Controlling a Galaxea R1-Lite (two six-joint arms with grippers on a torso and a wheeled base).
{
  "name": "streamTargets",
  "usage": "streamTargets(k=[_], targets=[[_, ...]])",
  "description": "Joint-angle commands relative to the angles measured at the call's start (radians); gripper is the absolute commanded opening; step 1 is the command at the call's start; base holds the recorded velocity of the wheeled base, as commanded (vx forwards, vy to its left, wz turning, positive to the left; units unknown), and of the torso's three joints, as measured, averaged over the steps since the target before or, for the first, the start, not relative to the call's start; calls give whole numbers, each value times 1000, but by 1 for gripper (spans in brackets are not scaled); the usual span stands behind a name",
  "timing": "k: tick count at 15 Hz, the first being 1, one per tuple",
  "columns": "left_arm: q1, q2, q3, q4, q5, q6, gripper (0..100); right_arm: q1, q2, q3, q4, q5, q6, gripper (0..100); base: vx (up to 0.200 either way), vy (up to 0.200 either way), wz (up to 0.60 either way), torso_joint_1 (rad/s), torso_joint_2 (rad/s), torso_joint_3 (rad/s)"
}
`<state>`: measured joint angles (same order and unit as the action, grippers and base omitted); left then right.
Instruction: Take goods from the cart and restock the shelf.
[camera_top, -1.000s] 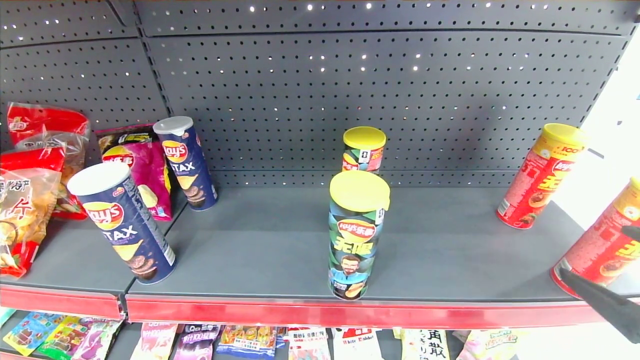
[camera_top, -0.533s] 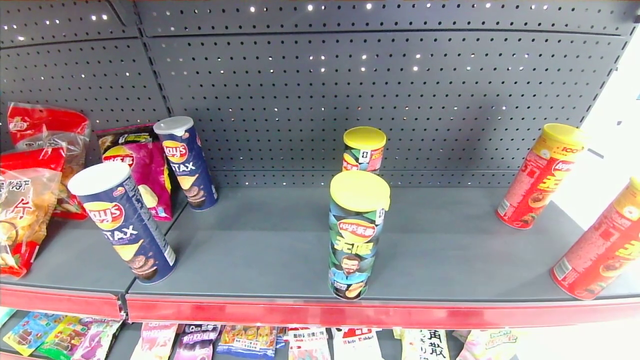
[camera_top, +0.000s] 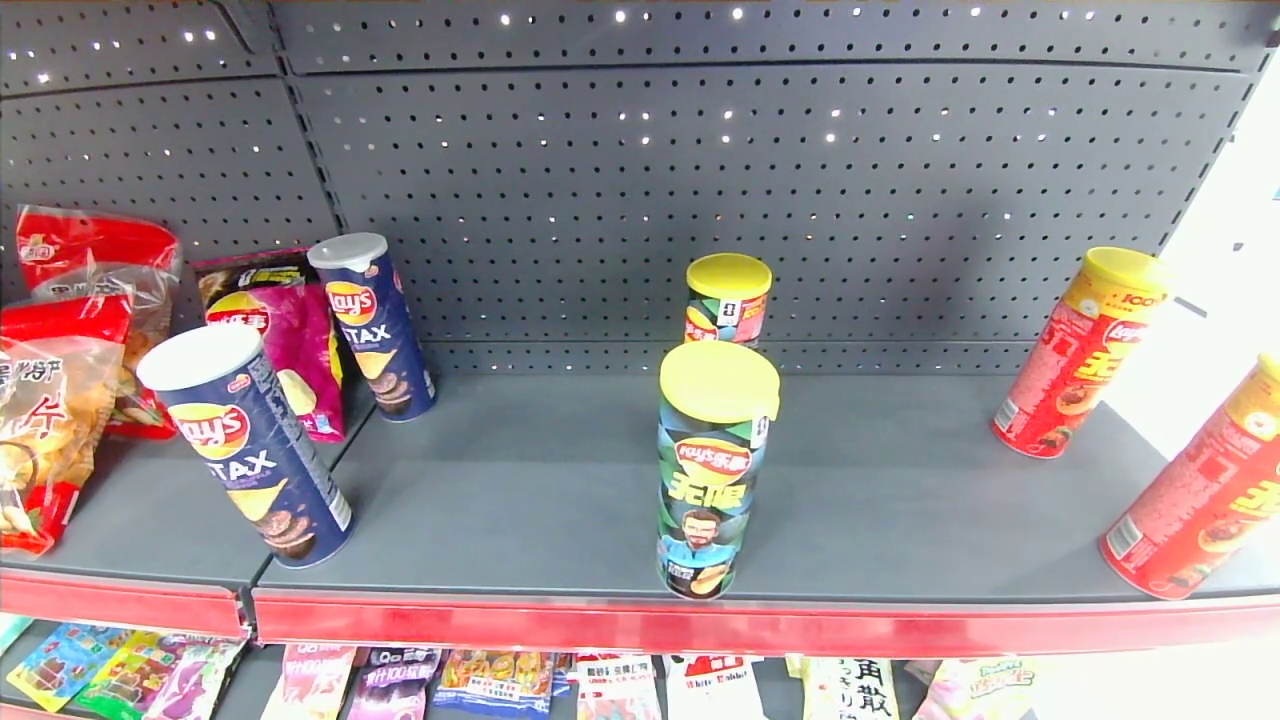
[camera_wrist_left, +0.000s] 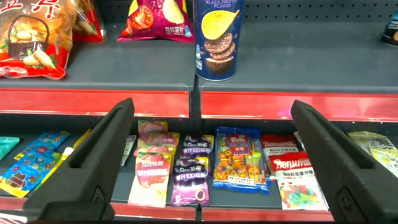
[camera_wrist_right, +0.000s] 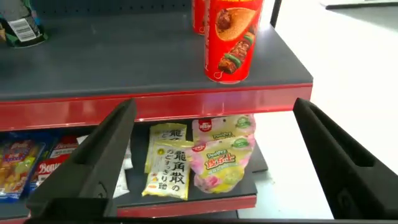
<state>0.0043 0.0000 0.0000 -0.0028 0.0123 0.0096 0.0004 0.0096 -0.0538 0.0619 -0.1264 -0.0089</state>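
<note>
Shelf (camera_top: 520, 480) holds 6 cans; the front red can (camera_top: 1190, 490) stands at the lip well right of the green can (camera_top: 715, 470), and with left gripper (camera_wrist_left: 211, 112) and right gripper (camera_wrist_right: 214, 107) released and empty below that lip, an upward right-arm move could topple that can.

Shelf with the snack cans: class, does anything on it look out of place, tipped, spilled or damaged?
Nothing stands out. The blue cans, green can and red cans stand on the shelf with lids on, nothing spilled. Wrist views show the front blue and red cans upright.
</note>
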Motion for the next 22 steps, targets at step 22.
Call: streamTargets(k=[22], targets=[[0,0,0,0,-34,-7,100,1,-10,54,-60,154,1,100,0,0,0,0,0,0]])
